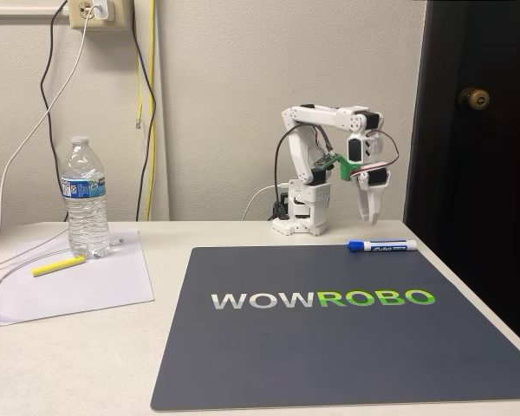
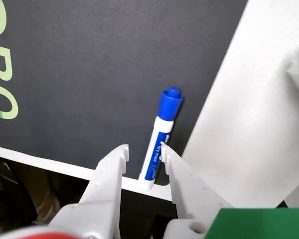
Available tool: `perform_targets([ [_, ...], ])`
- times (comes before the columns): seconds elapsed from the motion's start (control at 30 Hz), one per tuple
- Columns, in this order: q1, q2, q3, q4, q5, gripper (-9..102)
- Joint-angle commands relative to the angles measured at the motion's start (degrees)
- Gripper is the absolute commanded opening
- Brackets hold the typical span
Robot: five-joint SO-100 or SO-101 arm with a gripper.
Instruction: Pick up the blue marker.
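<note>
My gripper (image 1: 369, 213) hangs above the far right corner of a dark mat (image 1: 329, 347) printed with a logo, on a pale table (image 1: 69, 364). The arm reaches to the right from its base at the mat's far edge, and the fingers point down. In the wrist view the two white fingers (image 2: 112, 167) stand apart, with a gap between the tips.

The blue marker (image 1: 381, 246) lies flat on the mat along its far edge, near the far right corner, blue cap toward the mat's middle. In the wrist view the marker (image 2: 159, 144) runs through the gap between my fingertips, nearly in line with them rather than across them. I judge I am above it, not yet touching.

My worries from here: if I close with the barrel lying along the gap, the fingers may roll it away or pinch only its end. The round barrel on smooth mat could slide toward the mat's edge. Descending too far would jam the tips into the mat.

At the table's left edge, well apart, stand a water bottle (image 1: 86, 198) and a yellow highlighter (image 1: 57, 266) on a sheet of paper (image 1: 95, 286).
</note>
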Motion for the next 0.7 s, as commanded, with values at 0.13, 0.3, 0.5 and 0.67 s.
perform_targets([
  [0.13,-0.8,0.3,2.8,-3.0,1.9,19],
  [0.3,-1.8,-1.2,5.3,-5.4,3.2,21],
  [0.5,-3.3,-5.9,6.5,-8.6,5.9,24],
  [0.67,-4.5,-7.7,6.7,-10.9,8.0,25],
])
